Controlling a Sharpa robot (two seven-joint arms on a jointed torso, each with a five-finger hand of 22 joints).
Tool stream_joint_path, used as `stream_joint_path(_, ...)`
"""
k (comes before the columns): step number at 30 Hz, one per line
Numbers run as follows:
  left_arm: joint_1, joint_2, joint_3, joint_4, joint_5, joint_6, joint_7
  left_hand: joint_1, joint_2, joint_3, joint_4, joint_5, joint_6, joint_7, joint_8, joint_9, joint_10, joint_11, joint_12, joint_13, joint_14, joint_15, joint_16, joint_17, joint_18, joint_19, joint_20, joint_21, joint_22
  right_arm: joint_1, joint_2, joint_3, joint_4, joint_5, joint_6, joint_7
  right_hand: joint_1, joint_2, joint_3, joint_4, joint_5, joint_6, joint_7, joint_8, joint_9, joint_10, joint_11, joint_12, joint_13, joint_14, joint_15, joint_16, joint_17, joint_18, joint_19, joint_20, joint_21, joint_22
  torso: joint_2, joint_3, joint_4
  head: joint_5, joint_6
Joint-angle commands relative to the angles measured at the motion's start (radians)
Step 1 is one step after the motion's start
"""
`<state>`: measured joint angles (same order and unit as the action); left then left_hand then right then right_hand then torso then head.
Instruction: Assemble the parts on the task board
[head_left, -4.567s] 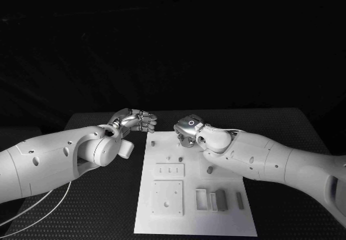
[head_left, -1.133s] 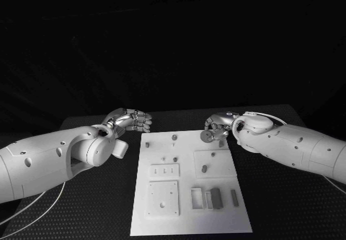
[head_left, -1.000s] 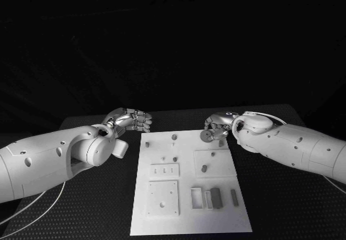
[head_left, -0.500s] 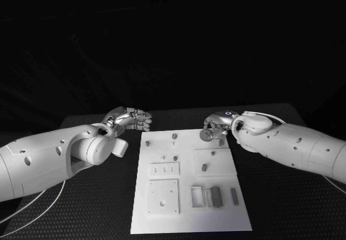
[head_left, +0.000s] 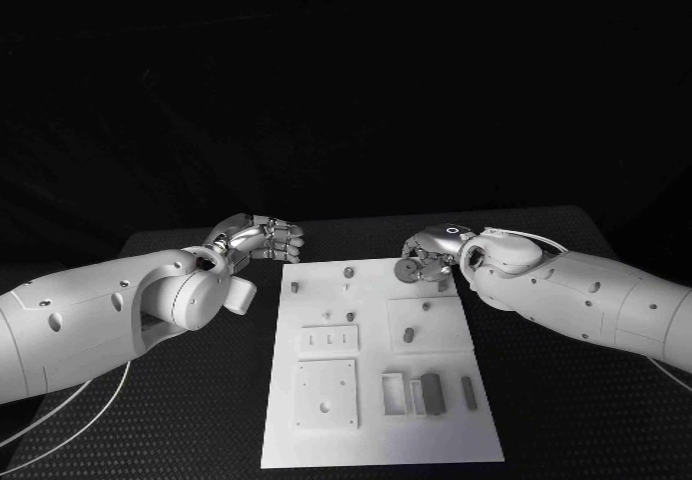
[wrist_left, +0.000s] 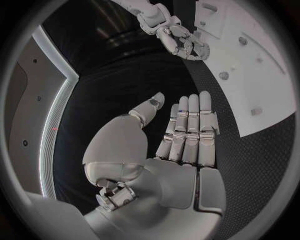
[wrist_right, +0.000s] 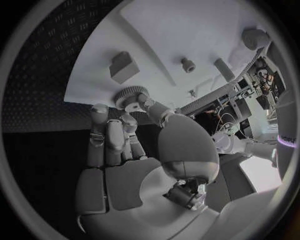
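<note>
1. Head view: the white task board (head_left: 378, 400) lies lengthwise on the black counter (head_left: 188, 400), between the two arms.
2. The right hand (head_left: 433, 250) is over the board's far right corner, and a small grey toothed gear (head_left: 410, 269) is pinched at the tips of its fingers (head_left: 423, 262), just above the board's surface.
3. Just beyond those fingers toward the board's middle stands a small peg (head_left: 348, 271), with another peg (head_left: 296, 287) near the far left edge.
4. The left hand (head_left: 264, 240) hangs beside the board's far left corner, off the board, its fingers close together with nothing in them.
5. Nearer the robot the board carries a three-slot plate (head_left: 329, 341), a square plate (head_left: 326, 394) and a row of upright rectangular parts (head_left: 428, 392).
6. Left wrist view: the left hand (wrist_left: 181, 150) is flat, its fingers (wrist_left: 190, 120) straight and side by side, the thumb set apart, holding nothing; the board's edge (wrist_left: 262, 100) lies past the fingertips, and the right hand (wrist_left: 178, 37) shows farther off.
7. Right wrist view: the gear (wrist_right: 129, 95) sits gripped between the thumb and the fingertips (wrist_right: 100, 112) of the right hand (wrist_right: 131, 165), right at the board's edge (wrist_right: 87, 85); a block (wrist_right: 124, 66) and a small peg (wrist_right: 187, 65) stand on the board just beyond the fingers.
</note>
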<state>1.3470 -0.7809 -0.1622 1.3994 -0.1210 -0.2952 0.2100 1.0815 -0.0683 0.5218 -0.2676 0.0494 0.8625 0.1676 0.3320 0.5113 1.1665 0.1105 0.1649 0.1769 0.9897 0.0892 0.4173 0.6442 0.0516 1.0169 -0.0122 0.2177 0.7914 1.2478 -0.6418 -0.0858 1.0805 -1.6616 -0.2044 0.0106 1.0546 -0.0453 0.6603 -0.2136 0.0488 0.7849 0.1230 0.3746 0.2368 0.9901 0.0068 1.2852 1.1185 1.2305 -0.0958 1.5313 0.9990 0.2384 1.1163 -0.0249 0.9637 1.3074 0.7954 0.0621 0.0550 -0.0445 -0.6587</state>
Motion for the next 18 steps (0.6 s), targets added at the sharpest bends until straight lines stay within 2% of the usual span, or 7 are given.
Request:
stream_joint_path(1, 0.001, 0.001, 0.001, 0.003, 0.001, 0.013, 0.006, -0.009, -0.004, 0.000, 0.003, 0.006, 0.000, 0.005, -0.005, 0.000, -0.001, 0.006, -0.005, 0.001, 0.004, 0.003, -0.006, 0.002, 0.017, -0.004, 0.005, -0.006, 0.001, -0.006, -0.002, -0.004, 0.007, -0.026, -0.026, 0.014, 0.000, 0.006, 0.003, -0.011, 0.002, 0.203, -0.018, 0.017, 0.255, 0.001, -0.009, 0.003, -0.003, 0.002, -0.007, 0.000, -0.003, 0.023, -0.004, -0.001, 0.004, 0.018, 0.000, 0.0001, -0.0006, 0.000, 0.002)
stream_joint_path(10, 0.001, 0.000, 0.001, 0.004, 0.001, 0.013, 0.005, -0.009, -0.004, -0.001, 0.003, 0.006, -0.001, 0.005, -0.005, 0.000, -0.001, 0.006, -0.006, 0.001, 0.004, 0.004, -0.007, 0.003, 0.017, -0.005, 0.005, -0.007, 0.001, -0.006, -0.003, -0.003, 0.008, -0.026, -0.010, 0.012, -0.004, 0.012, 0.002, -0.021, 0.002, 0.214, -0.022, 0.020, 0.259, 0.003, -0.012, 0.002, -0.008, -0.001, -0.010, -0.003, -0.010, 0.023, -0.003, 0.000, 0.004, 0.018, 0.001, -0.0005, 0.0008, -0.001, 0.000)
stream_joint_path(18, 0.001, -0.001, 0.001, 0.005, 0.001, 0.014, 0.005, -0.010, -0.005, -0.001, 0.004, 0.006, -0.002, 0.006, -0.006, 0.000, -0.002, 0.006, -0.007, 0.002, 0.004, 0.004, -0.008, 0.004, 0.017, -0.005, 0.005, -0.008, 0.002, -0.006, -0.002, -0.003, 0.012, -0.028, -0.037, 0.006, -0.005, 0.017, 0.003, -0.024, 0.002, 0.217, -0.023, 0.021, 0.260, 0.004, -0.014, 0.002, -0.010, -0.002, -0.011, -0.004, -0.013, 0.023, -0.003, 0.000, 0.003, 0.017, 0.000, -0.0006, 0.0004, -0.001, 0.000)
